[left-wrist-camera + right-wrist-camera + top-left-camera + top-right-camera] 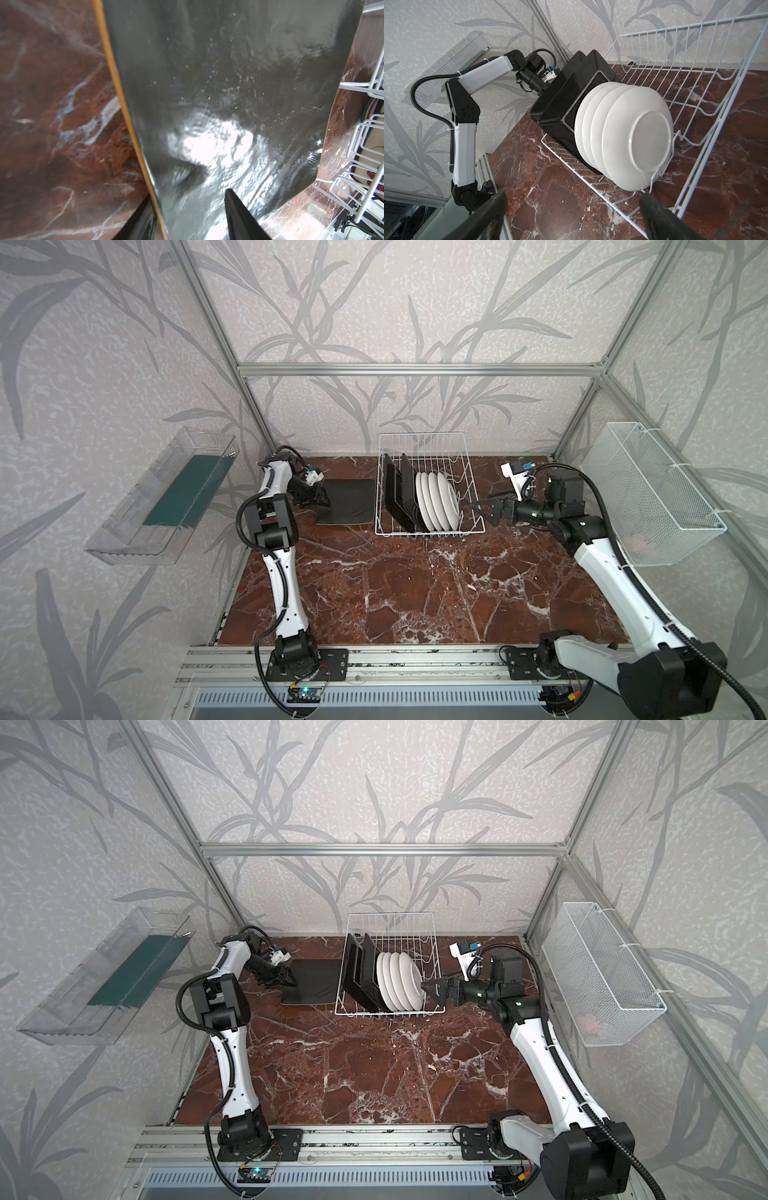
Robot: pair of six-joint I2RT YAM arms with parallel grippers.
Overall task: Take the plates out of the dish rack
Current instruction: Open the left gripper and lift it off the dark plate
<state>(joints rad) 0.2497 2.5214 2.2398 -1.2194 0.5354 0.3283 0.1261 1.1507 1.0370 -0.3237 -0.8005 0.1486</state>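
Right gripper (pixel 482 512) spread wide right of rack (pixel 419 434); left gripper (pixel 326 502) at square plate (pixel 347 499) left of rack, grip unclear.

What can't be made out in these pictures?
Round plates: fronts turned away in the right wrist view.
Square plate on the table: lies black face up, back hidden in both top views.
Pinkish thing in the mesh basket: blurred by mesh in a top view.
Left fingers: cut off by the left wrist view's edge; grip unclear.
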